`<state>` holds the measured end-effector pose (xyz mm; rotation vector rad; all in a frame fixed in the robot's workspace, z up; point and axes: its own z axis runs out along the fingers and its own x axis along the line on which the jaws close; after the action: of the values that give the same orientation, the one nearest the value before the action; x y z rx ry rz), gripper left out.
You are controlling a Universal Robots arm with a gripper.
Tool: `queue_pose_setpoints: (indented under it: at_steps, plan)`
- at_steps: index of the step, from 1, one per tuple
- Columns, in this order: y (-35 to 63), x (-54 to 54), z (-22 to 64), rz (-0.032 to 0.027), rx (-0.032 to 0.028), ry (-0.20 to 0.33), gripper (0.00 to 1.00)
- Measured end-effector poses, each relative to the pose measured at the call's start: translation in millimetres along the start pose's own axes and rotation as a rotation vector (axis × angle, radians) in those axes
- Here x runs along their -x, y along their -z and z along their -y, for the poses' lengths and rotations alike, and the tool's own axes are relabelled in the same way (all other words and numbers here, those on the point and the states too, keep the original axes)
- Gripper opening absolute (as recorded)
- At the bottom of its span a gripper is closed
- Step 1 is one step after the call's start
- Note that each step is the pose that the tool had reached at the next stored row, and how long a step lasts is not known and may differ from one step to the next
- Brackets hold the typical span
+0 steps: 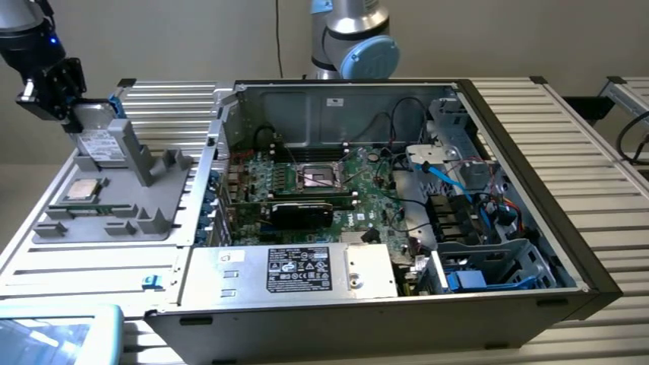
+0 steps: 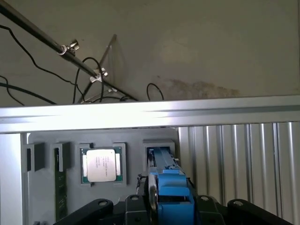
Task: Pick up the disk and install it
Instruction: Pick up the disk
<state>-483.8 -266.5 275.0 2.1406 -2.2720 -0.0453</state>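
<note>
The disk [image 1: 102, 143] stands on edge in a slot of the grey holder tray [image 1: 152, 217] at the exterior view's left. It is silver with a white label and has a blue bracket along its top. My gripper [image 1: 71, 114] is right at the disk's upper end, down over it. In the wrist view the disk's blue bracket [image 2: 171, 194] sits centred between the two black halves of the gripper [image 2: 171, 216], with its slot in the tray just beyond.
A square processor chip [image 1: 81, 190] [image 2: 101, 165] lies in the tray beside the disk. The open computer case [image 1: 568, 228] takes up the middle. It holds a motherboard, a silver box with a black label [image 1: 304, 270] and a drive cage [image 1: 497, 266].
</note>
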Motion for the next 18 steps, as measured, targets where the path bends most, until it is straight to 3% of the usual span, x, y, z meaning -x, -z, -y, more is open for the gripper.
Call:
queue_pose_setpoints:
  at_steps: [18]
  plan:
    - [1.2,0.0,-0.2,0.0000,-0.0016,0.000,0.38]
